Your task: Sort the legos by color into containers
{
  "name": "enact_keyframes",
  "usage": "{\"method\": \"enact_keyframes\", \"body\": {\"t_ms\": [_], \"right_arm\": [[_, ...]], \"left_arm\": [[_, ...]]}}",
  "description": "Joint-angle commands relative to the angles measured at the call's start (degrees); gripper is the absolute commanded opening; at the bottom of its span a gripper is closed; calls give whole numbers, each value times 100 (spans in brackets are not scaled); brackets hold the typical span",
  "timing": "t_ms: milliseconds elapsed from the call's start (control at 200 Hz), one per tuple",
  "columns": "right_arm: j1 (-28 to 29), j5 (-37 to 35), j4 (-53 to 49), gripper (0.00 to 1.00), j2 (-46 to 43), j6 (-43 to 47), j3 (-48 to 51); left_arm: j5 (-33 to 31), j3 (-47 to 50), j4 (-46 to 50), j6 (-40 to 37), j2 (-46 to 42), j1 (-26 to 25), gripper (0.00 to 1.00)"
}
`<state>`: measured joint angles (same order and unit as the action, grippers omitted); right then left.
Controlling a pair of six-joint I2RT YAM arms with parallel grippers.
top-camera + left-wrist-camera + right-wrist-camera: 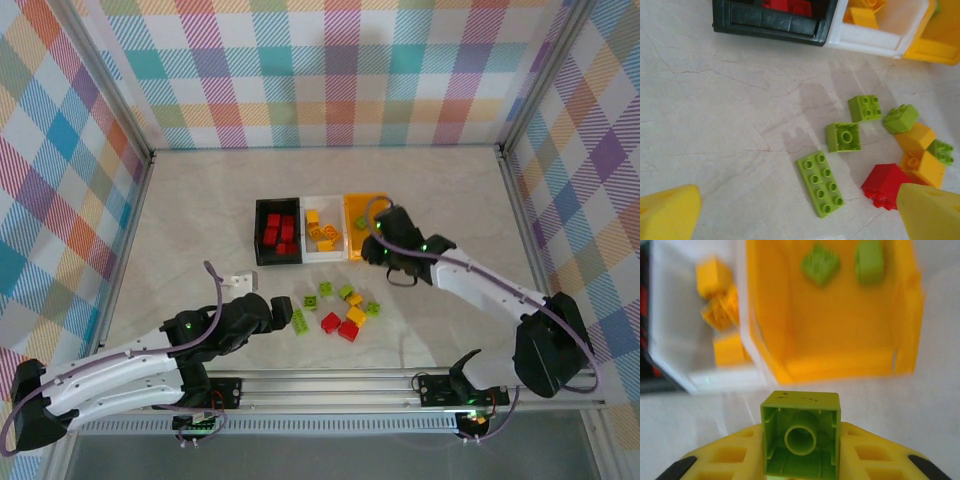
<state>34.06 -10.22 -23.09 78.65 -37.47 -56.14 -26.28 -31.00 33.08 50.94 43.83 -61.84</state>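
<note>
Clamped between the yellow fingers (855, 435) of the right hand (801, 467), squeezed narrow on it: one lime green lego (801, 430), hollow underside turned to the wrist camera, just at 6 o'clock of the near wall of the orange-yellow bin (840, 365). Inside that bin, toward 12 o'clock, two more green legos (820, 263). At its 9 o'clock and touching it, the white bin (670, 340) with several yellow legos (715, 277); beyond that, again touching at 9 o'clock, the black bin (278, 260) with red legos (275, 228). Seen from above, the three bins in one row near the middle of the pale marbled worktop (200, 220), the right hand (385, 242) over the 6 o'clock end of the orange-yellow one. At 6 o'clock of the row, a little apart from it, a loose cluster (355, 316) of green, yellow and red legos. In the left wrist view, a long flat green plate (820, 182) at the 9 o'clock edge of that cluster, a green brick lying hollow side up (843, 136) just at its 12 o'clock, a red brick (885, 185) at its 3 o'clock. Spread wide, holding nothing, the left hand (799, 215) low over the worktop, the plate between its two yellow fingertips (667, 212); from above, this hand (285, 312) at 9 o'clock of the cluster.
</note>
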Motion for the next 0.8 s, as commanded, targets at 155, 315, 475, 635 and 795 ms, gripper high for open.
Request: {"method": "enact_keyframes", "body": {"t_ms": [155, 315, 475, 635, 795], "right_arm": [[-548, 561, -225, 43, 1716, 451, -1552], [-482, 605, -229, 75, 1536, 451, -1459], [95, 580, -130, 81, 382, 239, -178], [1020, 335, 135, 84, -36, -102, 691], [1411, 116, 500, 84, 466, 170, 710]], "left_arm": [[-147, -284, 131, -202, 319, -64, 100], [-26, -256, 76, -305, 310, -61, 100], [-135, -229, 214, -176, 306, -56, 100], [-133, -179, 161, -137, 198, -56, 100], [-128, -109, 163, -77, 143, -56, 100]]}}
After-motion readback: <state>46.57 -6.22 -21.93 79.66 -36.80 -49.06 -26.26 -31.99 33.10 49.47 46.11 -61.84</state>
